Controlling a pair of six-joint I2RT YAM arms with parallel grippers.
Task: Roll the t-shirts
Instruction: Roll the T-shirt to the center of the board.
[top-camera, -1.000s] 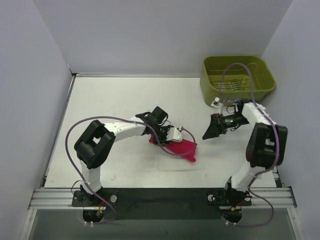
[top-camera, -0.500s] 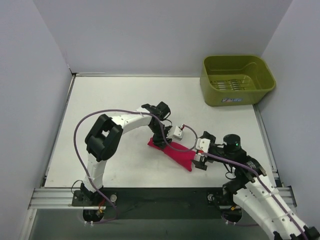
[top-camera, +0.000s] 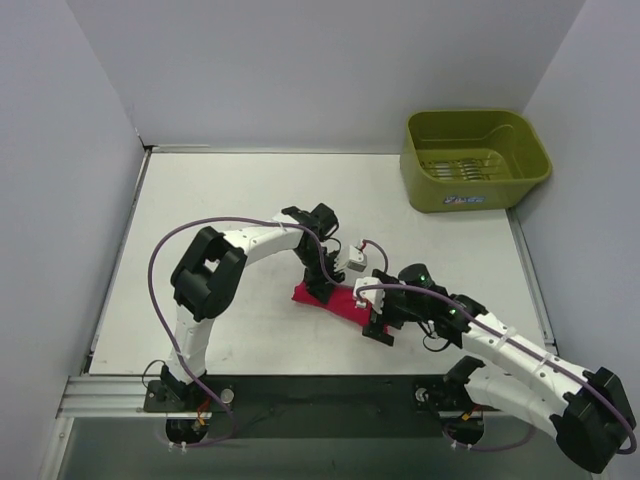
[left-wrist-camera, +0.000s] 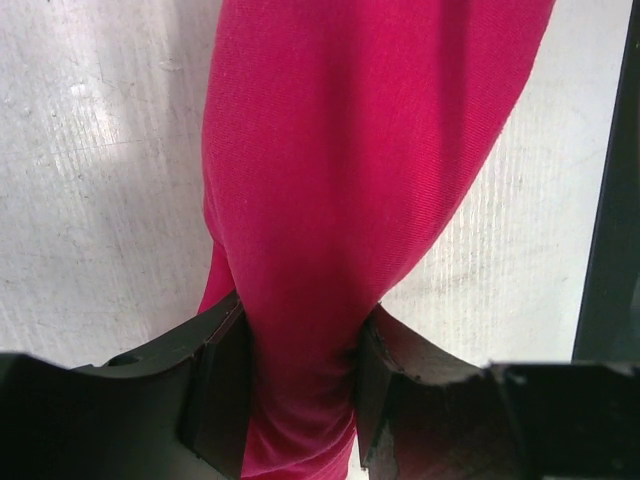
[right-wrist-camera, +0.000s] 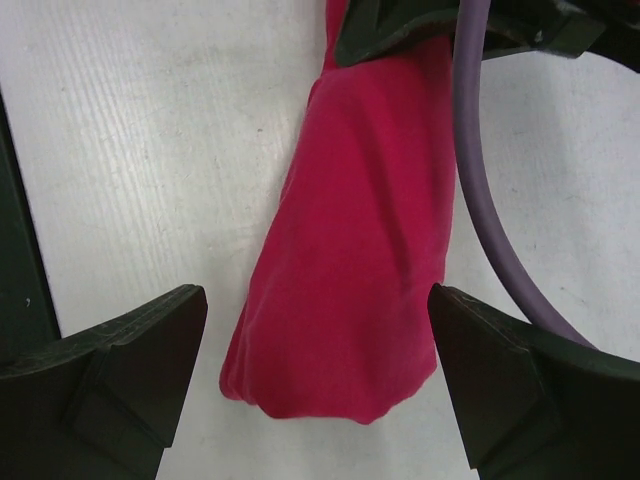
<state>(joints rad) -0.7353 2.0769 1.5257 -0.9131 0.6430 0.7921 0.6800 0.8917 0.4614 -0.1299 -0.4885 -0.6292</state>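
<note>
No writing can be read in any view. The only mark is a small white sticker (top-camera: 462, 200) on the near outer wall of the olive-green tub (top-camera: 515, 190). Its dark print is too small to make out.

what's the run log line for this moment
left gripper: shut on t-shirt | right gripper: open, fingers either side of t-shirt's free end | t-shirt: bunched into a roll

White arms (top-camera: 262, 240); black joints (top-camera: 205, 280); looping purple cables (top-camera: 160, 262).
</note>
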